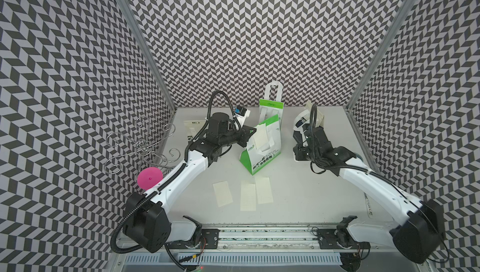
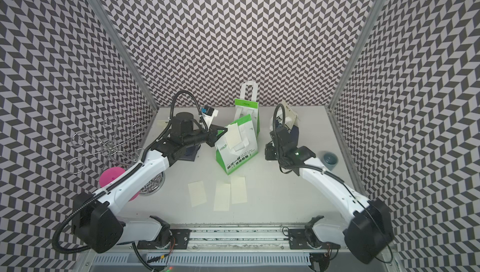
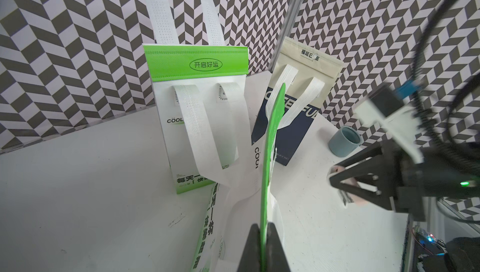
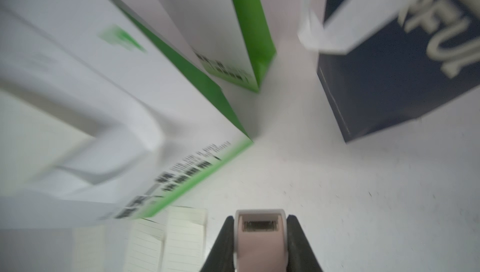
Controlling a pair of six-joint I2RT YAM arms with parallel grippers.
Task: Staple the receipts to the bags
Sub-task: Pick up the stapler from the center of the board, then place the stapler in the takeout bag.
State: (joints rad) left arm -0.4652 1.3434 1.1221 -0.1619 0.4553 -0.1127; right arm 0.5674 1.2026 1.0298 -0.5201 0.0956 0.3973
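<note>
A green-and-white bag (image 1: 262, 157) (image 2: 237, 159) stands tilted mid-table, and my left gripper (image 3: 263, 227) (image 1: 251, 133) is shut on its green top edge (image 3: 272, 133). One receipt (image 1: 259, 138) (image 2: 233, 136) lies against that bag's front face beside the fingertips. Three more receipts (image 1: 222, 194) (image 1: 248, 196) (image 1: 263, 190) lie flat in front. My right gripper (image 4: 260, 218) (image 1: 298, 152) is shut on a pale pink stapler (image 4: 260, 234), well above the table to the bag's right. A second green bag (image 1: 271, 109) (image 3: 200, 117) stands behind. A navy bag (image 3: 288, 133) (image 4: 394, 75) stands at the back right.
Another navy-and-cream bag (image 1: 192, 127) sits at the back left, half hidden by my left arm. A wire hook stand (image 1: 141, 146) and a pink disc (image 1: 150, 178) are at the left edge. A blue-grey cup (image 2: 330, 160) (image 3: 345, 140) stands near the right wall.
</note>
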